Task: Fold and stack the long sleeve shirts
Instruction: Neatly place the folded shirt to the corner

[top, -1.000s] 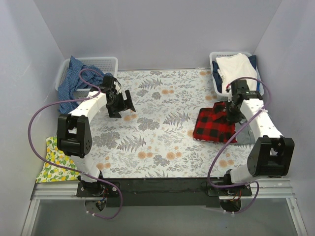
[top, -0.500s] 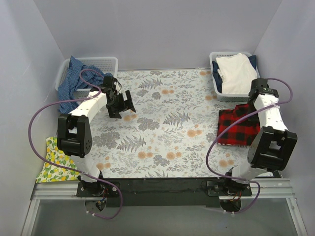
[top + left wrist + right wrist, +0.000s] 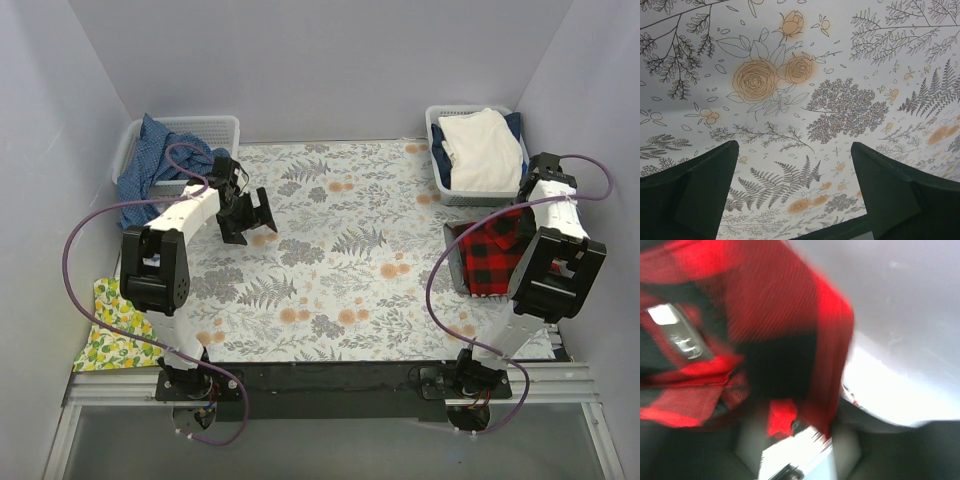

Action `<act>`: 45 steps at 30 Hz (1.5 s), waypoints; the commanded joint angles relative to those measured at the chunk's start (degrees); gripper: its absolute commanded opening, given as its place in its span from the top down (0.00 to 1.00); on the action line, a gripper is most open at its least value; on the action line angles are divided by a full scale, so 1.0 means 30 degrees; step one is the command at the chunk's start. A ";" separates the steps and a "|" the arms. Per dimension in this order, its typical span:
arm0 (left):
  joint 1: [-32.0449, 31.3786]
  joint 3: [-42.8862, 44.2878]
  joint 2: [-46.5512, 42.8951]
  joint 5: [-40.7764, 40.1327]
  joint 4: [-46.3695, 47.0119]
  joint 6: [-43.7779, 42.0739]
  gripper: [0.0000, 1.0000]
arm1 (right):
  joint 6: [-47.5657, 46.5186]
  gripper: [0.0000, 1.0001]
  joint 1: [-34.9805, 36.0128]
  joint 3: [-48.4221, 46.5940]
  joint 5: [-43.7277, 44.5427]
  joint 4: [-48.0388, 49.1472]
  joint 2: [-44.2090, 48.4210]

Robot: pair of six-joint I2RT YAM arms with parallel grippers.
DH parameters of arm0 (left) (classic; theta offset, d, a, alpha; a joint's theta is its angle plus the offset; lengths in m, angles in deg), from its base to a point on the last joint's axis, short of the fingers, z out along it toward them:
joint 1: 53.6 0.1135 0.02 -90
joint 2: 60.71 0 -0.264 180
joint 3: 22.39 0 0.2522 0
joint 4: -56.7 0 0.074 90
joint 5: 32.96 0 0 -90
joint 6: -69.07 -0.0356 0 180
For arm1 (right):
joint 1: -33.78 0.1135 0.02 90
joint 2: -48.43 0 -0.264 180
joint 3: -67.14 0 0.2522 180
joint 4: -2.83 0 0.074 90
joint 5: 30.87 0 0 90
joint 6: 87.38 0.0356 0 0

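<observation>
The red-and-black plaid shirt lies folded at the table's right edge, its upper corner lifted toward my right gripper, which sits close to the right wall. In the right wrist view the plaid cloth fills the blurred frame right at the jaws. The fingers are not distinct, so I cannot tell whether they hold it. My left gripper hovers over the floral tablecloth at the left. It is open, its dark fingers wide apart with nothing between them. A folded grey shirt shows under the plaid one.
A white basket at the back left holds blue cloth. Another basket at the back right holds a cream-white and navy pile. A lemon-print cloth hangs off the near left edge. Walls close in on both sides.
My right arm has swung right and back, dragging the plaid shirt from the table's middle right to its right edge beside the wall. The left gripper stayed in place.
</observation>
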 commanded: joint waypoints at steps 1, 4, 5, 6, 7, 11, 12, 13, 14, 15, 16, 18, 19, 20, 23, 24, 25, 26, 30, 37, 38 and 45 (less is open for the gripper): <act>-0.0095 0.0930 0.0179 0.0088 -0.0155 -0.0111 0.02 | 0.1399 0.36 -0.0015 -0.0638 0.0429 0.1125 0.1469; -0.0182 0.1282 0.0297 -0.0205 -0.0155 -0.0053 0.02 | 0.2103 0.22 0.0014 -0.1220 0.0428 0.1155 0.2290; -0.0183 0.1399 0.0355 -0.0292 -0.0155 -0.0053 0.02 | 0.2133 0.20 0.0014 -0.1369 0.0400 0.1184 0.2468; -0.0154 0.1632 0.0356 -0.0351 -0.0155 -0.0024 0.02 | 0.2075 0.19 0.0014 -0.1573 -0.0180 0.1184 0.2673; -0.0183 0.1722 0.0356 -0.0410 -0.0068 0.0005 0.02 | 0.2017 0.16 0.0246 -0.1749 -0.0302 0.1184 0.2936; -0.0300 0.2278 0.0122 -0.0703 0.0284 0.0094 0.02 | 0.1665 0.14 0.1797 -0.1782 0.0048 0.1155 0.3903; -0.0358 0.2395 -0.0024 -0.0790 0.0372 0.0094 0.02 | 0.1607 0.14 0.2265 -0.1693 0.0135 0.1184 0.4137; -0.0475 0.2628 -0.0083 -0.1081 0.0634 0.0094 0.02 | 0.1635 0.14 0.3256 -0.1548 0.0136 0.1184 0.4546; -0.0592 0.2718 -0.0171 -0.1287 0.0723 -0.0022 0.02 | 0.1751 0.14 0.3817 -0.1401 0.0194 0.1184 0.4782; -0.0738 0.2864 -0.0404 -0.1608 0.0811 -0.0111 0.02 | 0.1839 0.14 0.4403 -0.1023 0.0224 0.1155 0.5045; -0.1117 0.3068 -0.0522 -0.2018 0.0928 -0.0256 0.02 | 0.2130 0.14 0.5569 -0.0816 0.0195 0.1184 0.5541; -0.1587 0.3216 -0.0844 -0.3337 0.1075 -0.0462 0.02 | 0.2396 0.14 0.7384 -0.0232 -0.0706 0.1359 0.6099; -0.2024 0.3391 -0.0904 -0.3862 0.1163 -0.0550 0.02 | 0.2542 0.14 0.7890 -0.0025 -0.1380 0.1708 0.6653; -0.2261 0.3450 -0.0991 -0.4389 0.1193 -0.0725 0.02 | 0.2601 0.14 0.8359 0.0267 -0.2257 0.1944 0.6920; -0.2906 0.3102 -0.1547 -0.4598 0.1660 -0.0758 0.02 | 0.2776 0.14 0.9854 0.1206 -0.6653 0.2472 0.7566; -0.2995 0.2896 -0.1694 -0.4455 0.1807 -0.0727 0.02 | 0.2894 0.14 1.0293 0.1382 -0.7473 0.2502 0.7625; -0.3082 0.2720 -0.1869 -0.4395 0.2127 -0.0640 0.02 | 0.2953 0.14 1.1051 0.1761 -0.7945 0.2561 0.7713; -0.3141 0.2429 -0.2190 -0.4395 0.2247 -0.0494 0.02 | 0.2983 0.14 1.1436 0.1967 -0.8240 0.2938 0.7801; -0.3405 0.2016 -0.2924 -0.4042 0.2862 -0.0813 0.02 | 0.2925 0.14 1.3078 0.3081 -0.8768 0.4284 0.8240; -0.3523 0.0787 -0.4476 -0.5325 0.4209 -0.1574 0.02 | 0.2545 0.15 1.5481 0.4488 -0.9327 0.6307 0.8768; -0.3552 0.0524 -0.4681 -0.5477 0.4414 -0.1663 0.02 | 0.2456 0.14 1.5715 0.4663 -0.9356 0.6514 0.8797; -0.3640 -0.2523 -0.6996 -0.6269 0.7050 -0.2250 0.02 | 0.2193 0.14 1.6449 0.6216 -0.9912 0.7951 0.9003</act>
